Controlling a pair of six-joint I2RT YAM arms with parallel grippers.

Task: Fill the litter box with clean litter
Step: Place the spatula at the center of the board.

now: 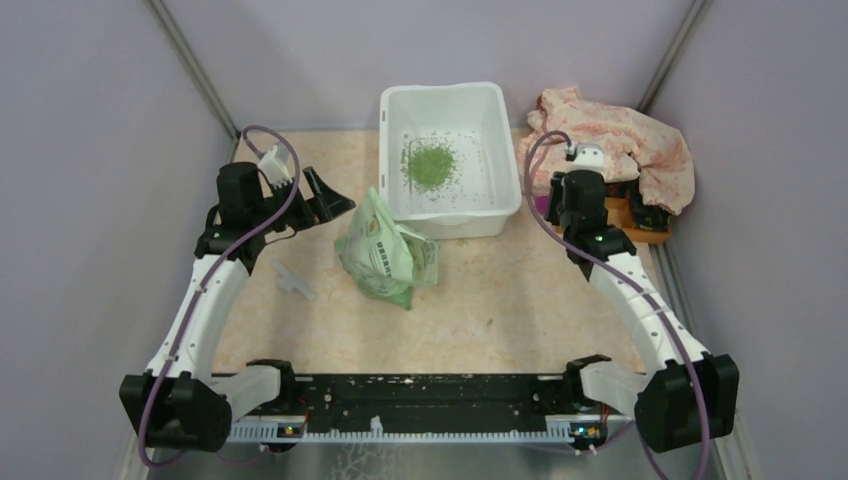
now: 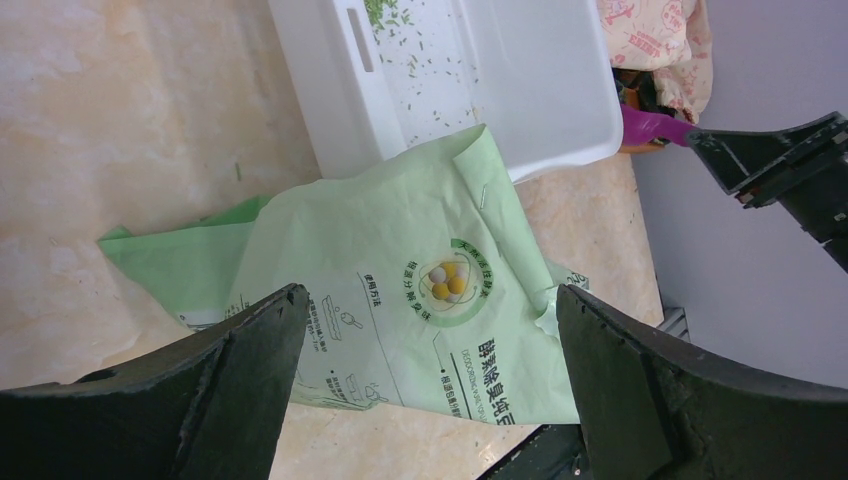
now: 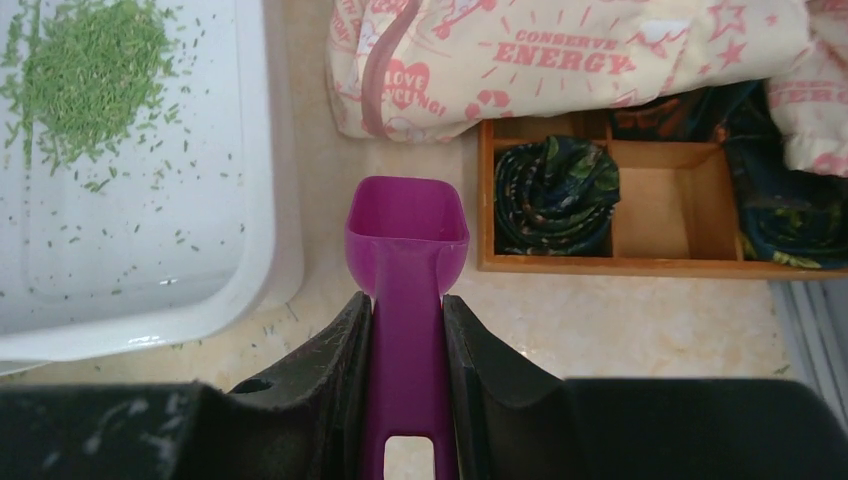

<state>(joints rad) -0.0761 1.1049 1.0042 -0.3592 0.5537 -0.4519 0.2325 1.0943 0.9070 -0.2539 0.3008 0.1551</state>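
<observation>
Seemingly empty scoop (image 3: 406,228) in right tool (image 3: 406,302)

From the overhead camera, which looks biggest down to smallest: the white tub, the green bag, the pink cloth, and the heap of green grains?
1. White tub.
2. Pink cloth, crumpled and not far behind.
3. Green bag.
4. Heap of green grains, clearly smallest.

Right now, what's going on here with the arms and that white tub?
The right gripper grips a magenta scoop by its handle, bowl empty, just right of the litter box. The box holds only a small pile of green litter and scattered bits. The litter bag lies on the table in front of the box; the left gripper stands wide open by it, holding nothing.
</observation>
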